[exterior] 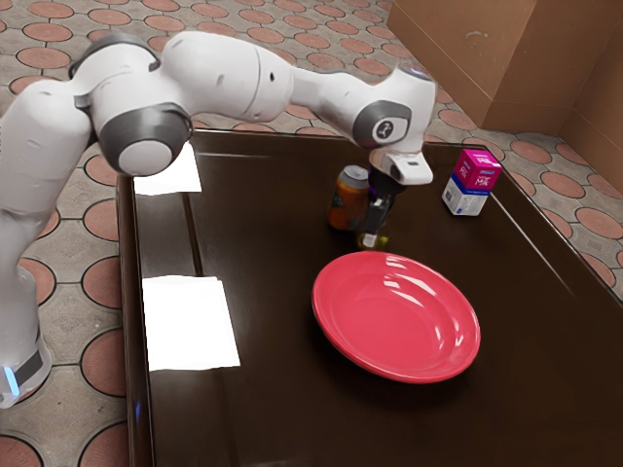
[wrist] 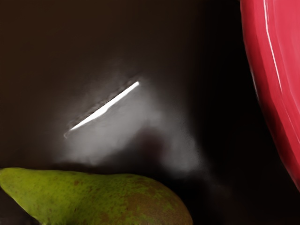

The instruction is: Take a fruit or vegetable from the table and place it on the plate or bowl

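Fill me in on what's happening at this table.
The robot arm's gripper hangs right at a green pear over the dark table, beside an orange can and close to the red plate. Whether it has hold of the pear is unclear. The pear is not yet on the plate. A pink-and-white box stands apart.

Orange can (exterior: pixel 348 197) just beside the gripper (exterior: pixel 371 237), red plate (exterior: pixel 396 314) near, open tabletop (exterior: pixel 492 255) between plate and pink box (exterior: pixel 471 182).

one red plate (exterior: pixel 394 311), one green pear (wrist: pixel 93 197), one orange can (exterior: pixel 348 197), one pink-and-white box (exterior: pixel 472 182), one dark table (exterior: pixel 263 292)
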Tool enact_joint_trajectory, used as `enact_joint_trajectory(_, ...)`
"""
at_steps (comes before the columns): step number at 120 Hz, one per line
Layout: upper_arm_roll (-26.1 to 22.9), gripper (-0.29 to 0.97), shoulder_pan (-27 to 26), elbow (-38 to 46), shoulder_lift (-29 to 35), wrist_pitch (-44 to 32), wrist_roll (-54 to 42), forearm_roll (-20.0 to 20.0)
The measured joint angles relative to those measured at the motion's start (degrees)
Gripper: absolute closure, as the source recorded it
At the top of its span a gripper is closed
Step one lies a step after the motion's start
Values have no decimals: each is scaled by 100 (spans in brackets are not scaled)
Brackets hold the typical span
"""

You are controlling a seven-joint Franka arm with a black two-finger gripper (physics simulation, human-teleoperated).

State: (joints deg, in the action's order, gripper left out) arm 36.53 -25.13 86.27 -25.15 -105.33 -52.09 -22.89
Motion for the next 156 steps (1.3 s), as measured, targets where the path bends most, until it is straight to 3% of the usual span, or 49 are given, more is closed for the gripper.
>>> enact_joint_trajectory(64, 47, 2, 68, -51, -356, -87, -540, -178)
enact_joint_trajectory(108, 39, 34, 40, -124, -395, -200, -588, -148)
enact_joint_trajectory(133, 216, 41, -13, -223, -317, -218, -574, 11)
enact_joint_trajectory(143, 298, 58, -26, -463, -237, -203, -564, 122)
enact_joint_trajectory(156, 332, 54, -146, -1047, -109, -163, -538, 220)
